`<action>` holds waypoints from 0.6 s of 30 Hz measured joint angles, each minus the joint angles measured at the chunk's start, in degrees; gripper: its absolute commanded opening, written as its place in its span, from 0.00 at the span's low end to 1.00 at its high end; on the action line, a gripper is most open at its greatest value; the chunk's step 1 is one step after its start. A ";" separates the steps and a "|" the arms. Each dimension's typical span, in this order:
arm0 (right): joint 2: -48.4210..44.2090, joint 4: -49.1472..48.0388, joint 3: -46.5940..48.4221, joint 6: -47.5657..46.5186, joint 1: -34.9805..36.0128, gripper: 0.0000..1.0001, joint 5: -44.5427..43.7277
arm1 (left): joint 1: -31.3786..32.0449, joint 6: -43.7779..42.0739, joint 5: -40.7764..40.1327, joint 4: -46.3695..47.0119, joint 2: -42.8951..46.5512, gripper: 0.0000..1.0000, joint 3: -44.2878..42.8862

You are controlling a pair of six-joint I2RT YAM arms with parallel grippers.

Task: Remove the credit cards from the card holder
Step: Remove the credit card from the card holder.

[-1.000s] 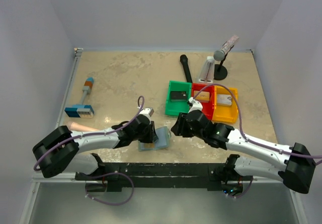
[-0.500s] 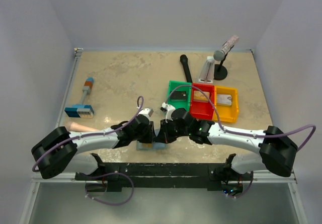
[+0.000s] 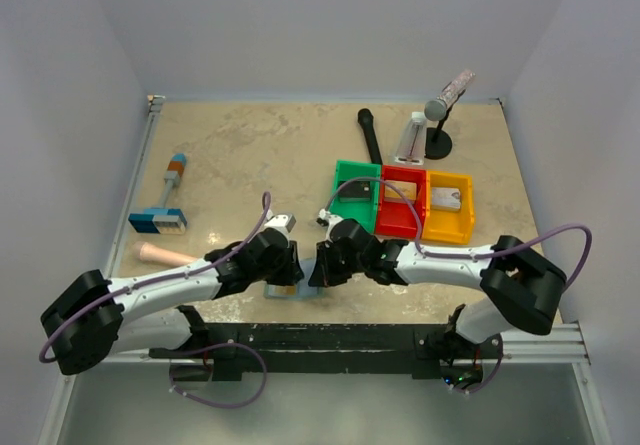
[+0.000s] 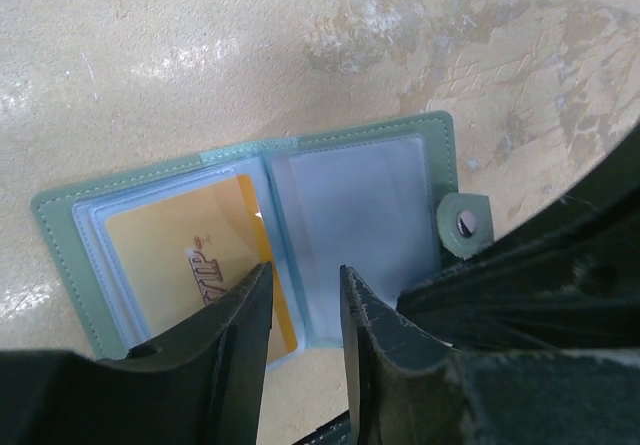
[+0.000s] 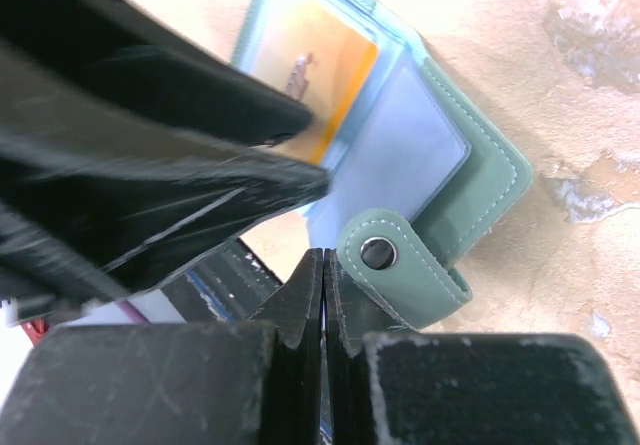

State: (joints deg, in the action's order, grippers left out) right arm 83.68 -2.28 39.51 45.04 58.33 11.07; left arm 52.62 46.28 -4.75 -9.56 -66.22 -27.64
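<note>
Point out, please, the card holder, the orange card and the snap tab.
card holder (image 4: 350, 200): left wrist view, right clear sleeve.
orange card (image 4: 165, 255): left wrist view, card face in left sleeve.
snap tab (image 5: 378, 253): right wrist view, metal stud.

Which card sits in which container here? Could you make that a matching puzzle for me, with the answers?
Containers:
1. green bin
2. red bin
3. yellow bin
4. card holder, lying open

Cards:
A. pale card
B. orange-yellow card in a clear sleeve
C. dark card
D. tan card

Pairs: 1-C, 2-D, 3-A, 4-B
</note>
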 measured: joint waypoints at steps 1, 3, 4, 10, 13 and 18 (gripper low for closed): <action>0.46 -0.07 0.00 0.22 -0.04 0.00 -0.02 | 0.02 -0.04 -0.02 -0.50 0.76 0.39 0.00; 1.25 -0.11 0.00 0.61 -0.24 0.00 -0.07 | 0.00 -0.20 -0.07 -1.57 2.21 0.39 0.00; 1.46 -0.09 0.00 0.76 -0.28 0.00 -0.09 | 0.00 -0.24 -0.24 -2.29 3.10 0.39 0.00; 1.49 0.59 0.39 1.05 -0.33 0.09 -0.02 | 0.00 0.92 -4.46 -5.90 9.03 0.35 1.68; 2.19 1.11 1.97 1.29 -0.33 0.15 0.04 | 0.00 1.57 -7.10 -7.34 9.18 0.33 3.28; 3.61 0.85 3.43 2.25 -0.33 0.28 0.48 | 0.00 2.80 -9.86 -7.39 8.07 0.31 4.33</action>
State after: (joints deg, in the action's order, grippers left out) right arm 87.29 -1.43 42.94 47.29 58.00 11.55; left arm 52.62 49.08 -14.61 -16.95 -58.15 -23.31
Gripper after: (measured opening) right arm 0.213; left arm 0.325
